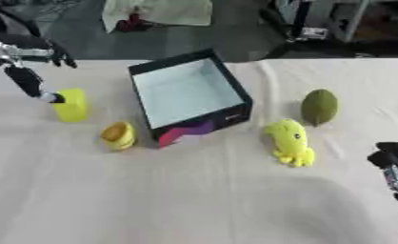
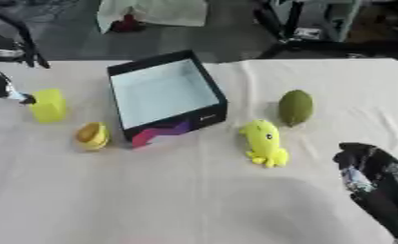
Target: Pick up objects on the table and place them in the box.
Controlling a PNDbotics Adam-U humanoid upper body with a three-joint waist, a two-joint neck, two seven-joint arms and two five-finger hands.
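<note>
Four loose objects and one box are seen on a pale cloth-covered table (image 1: 194, 200). Nearest, at the lower right edge, the right hand (image 2: 371, 172) is shown held above the cloth as a dark shape; whether its fingers are curled or relaxed cannot be told, and nothing is seen in it. Just up and to the left of that hand, well apart from it, a yellow plush toy (image 1: 291, 142) is laid on the cloth with its legs toward the near side. Beyond the toy, near it but not touching, a green oval fruit (image 1: 319, 106) is seen lying on the table. Toward the left, a small yellow-orange rounded object (image 1: 117, 135) is placed just beside the near left corner of the box. A dark-walled box (image 1: 190, 93) with a pale inside is set at the middle of the table, turned askew, with a red and purple patch on its near wall; nothing is made out inside it. Farther left, a yellow cup-like block (image 1: 72, 105) is stood upright, and the left hand (image 1: 35, 86) is brought down from the upper left with one extended fingertip held in the air above the block; the block is not enclosed by any fingers, and it lies to the right of them.
</note>
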